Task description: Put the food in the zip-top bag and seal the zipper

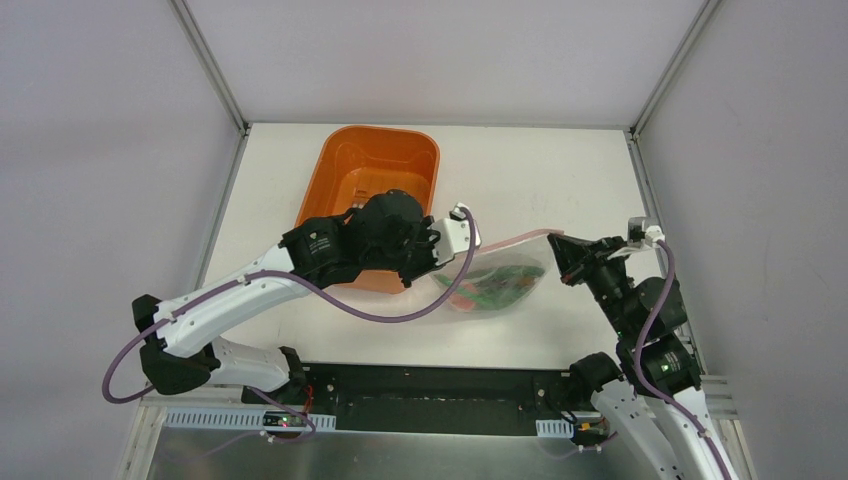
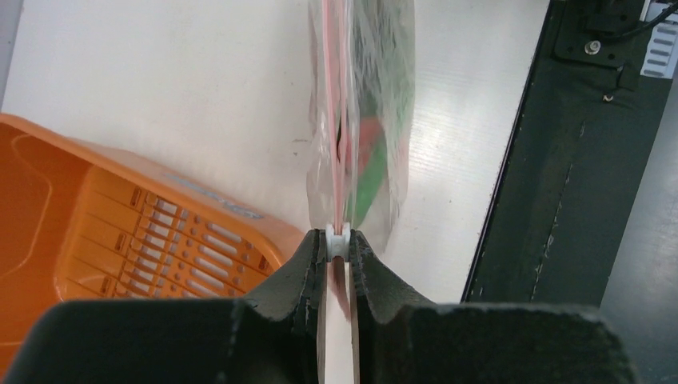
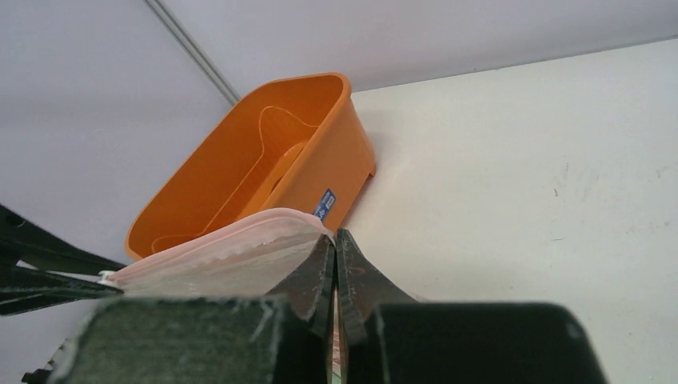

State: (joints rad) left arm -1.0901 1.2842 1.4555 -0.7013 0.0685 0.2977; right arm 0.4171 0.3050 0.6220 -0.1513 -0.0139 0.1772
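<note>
Centrally in the left wrist view, the left claw (image 2: 340, 245) is clenched on the zipper (image 2: 338, 120). A small white tab (image 2: 338, 238) is pinched between its fingertips at the lower middle of the frame. The thin pink strip runs straight up from there to the top edge. Beside the strip hangs the zip-top bag (image 2: 393, 88), clear and crinkled, with the food (image 2: 369, 160) inside it showing as green and red shapes through the plastic.

In the right wrist view, the right claw (image 3: 335, 240) is clamped tight on the bag's other top corner at the lower middle of the frame. The pink edge curves away from it toward the lower left. The orange tub (image 3: 264, 160) stands behind it at centre left on the white surface (image 3: 520, 160).

From overhead, the bag is stretched between the two claws in the middle of the frame, just right of the tub. Its pink edge is uppermost and its belly, holding the peppers, sags toward the lower middle. I cannot tell whether the strip is pressed closed along its whole length, nor whether the bag's belly touches the surface.
</note>
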